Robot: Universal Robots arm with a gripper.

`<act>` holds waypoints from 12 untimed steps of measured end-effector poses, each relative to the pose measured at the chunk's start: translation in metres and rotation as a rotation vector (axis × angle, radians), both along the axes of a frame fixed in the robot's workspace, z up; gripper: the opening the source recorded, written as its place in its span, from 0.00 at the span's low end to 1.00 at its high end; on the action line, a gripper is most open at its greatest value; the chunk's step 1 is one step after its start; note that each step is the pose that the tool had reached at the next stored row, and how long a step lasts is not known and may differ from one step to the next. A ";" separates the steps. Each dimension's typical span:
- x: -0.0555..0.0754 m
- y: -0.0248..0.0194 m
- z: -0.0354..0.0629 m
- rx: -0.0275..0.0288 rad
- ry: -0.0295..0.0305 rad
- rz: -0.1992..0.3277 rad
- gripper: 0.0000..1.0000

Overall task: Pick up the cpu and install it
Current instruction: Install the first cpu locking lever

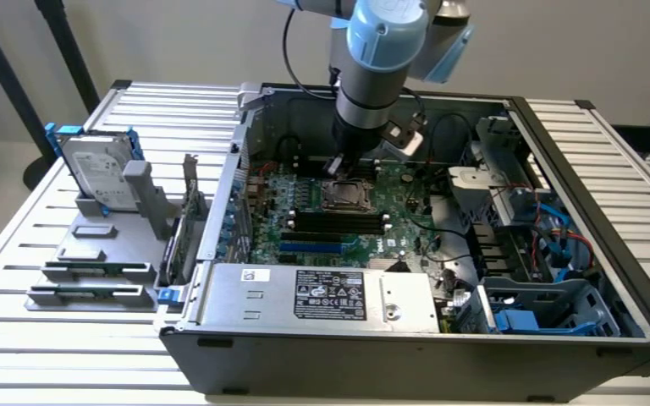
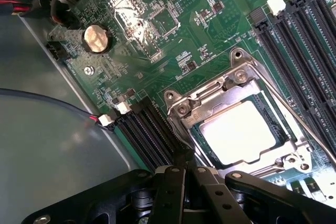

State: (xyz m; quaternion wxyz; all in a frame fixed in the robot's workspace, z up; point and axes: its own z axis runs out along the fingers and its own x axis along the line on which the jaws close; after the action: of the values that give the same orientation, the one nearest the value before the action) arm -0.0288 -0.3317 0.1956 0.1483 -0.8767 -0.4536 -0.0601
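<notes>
A pale wall (image 1: 190,42) is seen behind the slatted metal table (image 1: 65,355); dark poles (image 1: 62,42) are set against it.

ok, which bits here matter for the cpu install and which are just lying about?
Job: cpu, sitting in its socket; end effector, shut, close beside it.
Lying about: hard drive, outside the case; memory slots; coin battery; power supply.

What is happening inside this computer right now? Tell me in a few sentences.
A robot arm reaches into the open PC case. Its gripper is shut with nothing in it and hangs over the motherboard, beside the socket. The cpu already lies in that socket.
</notes>
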 end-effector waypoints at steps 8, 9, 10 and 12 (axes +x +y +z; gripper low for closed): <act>0.002 -0.0004 -0.0004 -0.0016 0.0003 0.005 0.11; 0.002 -0.0004 -0.0005 -0.0016 0.0003 0.006 0.11; 0.002 -0.0005 -0.0005 -0.0016 0.0003 0.007 0.11; 0.003 -0.0008 -0.0006 -0.0017 0.0003 0.009 0.11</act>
State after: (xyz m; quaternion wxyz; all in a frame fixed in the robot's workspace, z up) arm -0.0258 -0.3325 0.1949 0.1478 -0.8749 -0.4574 -0.0589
